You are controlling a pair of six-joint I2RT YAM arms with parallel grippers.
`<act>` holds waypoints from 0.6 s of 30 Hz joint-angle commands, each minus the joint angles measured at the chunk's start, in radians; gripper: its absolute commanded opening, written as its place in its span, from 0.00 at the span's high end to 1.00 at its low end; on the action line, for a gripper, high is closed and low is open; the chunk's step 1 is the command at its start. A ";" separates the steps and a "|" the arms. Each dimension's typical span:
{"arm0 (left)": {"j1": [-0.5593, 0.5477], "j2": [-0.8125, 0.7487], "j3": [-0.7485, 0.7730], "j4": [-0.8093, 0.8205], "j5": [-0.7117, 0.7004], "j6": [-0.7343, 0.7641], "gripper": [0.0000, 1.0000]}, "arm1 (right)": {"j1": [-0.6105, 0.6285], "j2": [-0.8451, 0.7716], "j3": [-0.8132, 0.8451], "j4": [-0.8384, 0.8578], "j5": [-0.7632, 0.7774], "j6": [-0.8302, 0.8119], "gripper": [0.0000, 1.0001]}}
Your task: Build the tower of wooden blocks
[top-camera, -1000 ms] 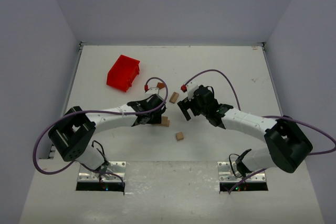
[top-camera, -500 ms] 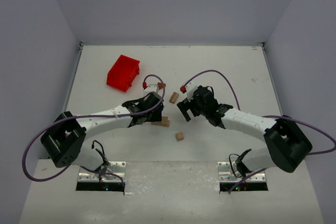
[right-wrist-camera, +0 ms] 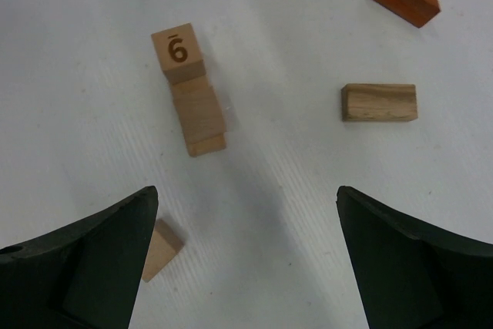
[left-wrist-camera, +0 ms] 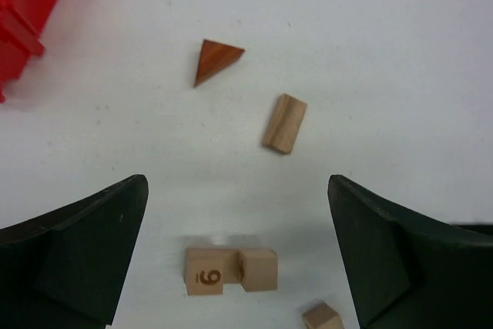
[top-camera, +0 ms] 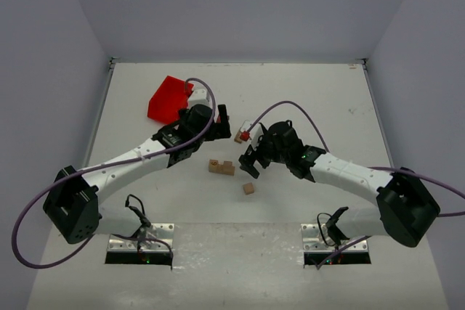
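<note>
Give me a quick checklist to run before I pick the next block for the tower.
1. Open, empty left gripper: ok.
2. Open, empty right gripper: ok.
3. Stack begun: the numbered cube and a pale block stand apart on a block beneath them: ok.
4. The loose slab lies apart from the other pieces: ok.
5. The wedge lies alone, clear of the red bin: ok.
6. The small cube lies clear of the other pieces: ok.
</note>
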 commanded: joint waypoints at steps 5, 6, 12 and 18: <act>0.267 -0.095 -0.065 0.183 0.009 0.055 0.00 | 0.087 0.149 0.136 -0.032 -0.030 -0.121 0.01; 0.297 -0.104 -0.083 0.193 0.014 0.051 0.00 | 0.091 0.169 0.157 -0.039 -0.020 -0.124 0.01; 0.401 -0.120 -0.155 0.220 0.022 0.005 0.00 | 0.130 0.278 0.224 -0.040 0.026 -0.159 0.01; 0.412 -0.106 -0.173 0.228 0.028 -0.006 0.00 | 0.145 0.366 0.299 -0.051 0.063 -0.142 0.01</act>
